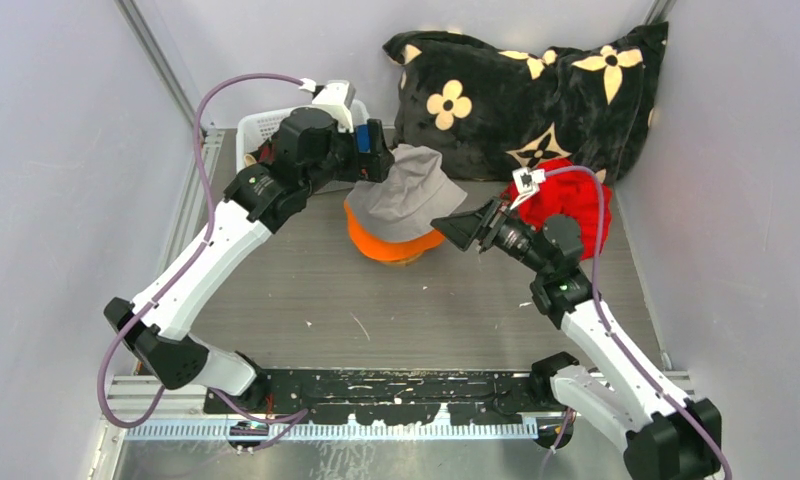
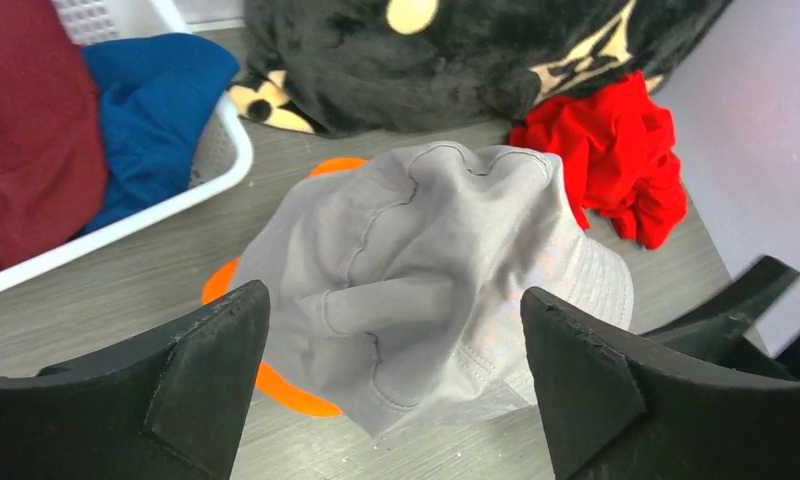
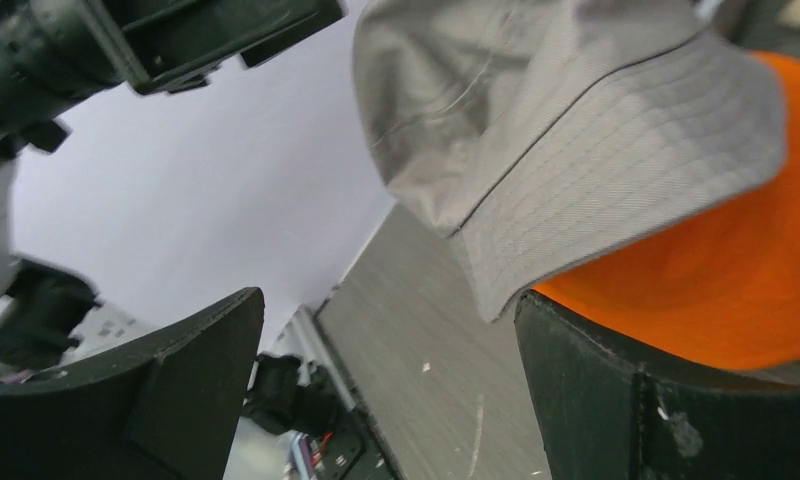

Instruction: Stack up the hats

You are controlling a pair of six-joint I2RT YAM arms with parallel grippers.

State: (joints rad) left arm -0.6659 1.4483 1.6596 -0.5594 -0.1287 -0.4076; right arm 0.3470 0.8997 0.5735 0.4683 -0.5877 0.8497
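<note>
At the back of the table (image 1: 306, 300), a black cushion with cream flowers (image 1: 536, 90) leans into the far right corner. A white basket (image 1: 256, 125) at the far left holds a dark red hat (image 2: 26, 130) and a blue hat (image 2: 156, 110). Between them, the grey hat (image 1: 408, 190) lies crumpled and tilted on top of the orange hat (image 1: 391, 248), whose brim shows on the near side. A bright red hat (image 1: 576, 200) lies bunched against the cushion, behind the right arm.

The left arm reaches forward and bends inward past the basket. The left gripper (image 2: 396, 330) hovers over the grey hat's crown, jaws wide apart and holding nothing. The right arm comes in low from the right, and the right gripper (image 3: 391, 340) points at the stack's brims. Its jaws are also wide apart, with one finger just beside the orange brim.

Bare tabletop lies on the near side of the stack, and walls close in both sides.
</note>
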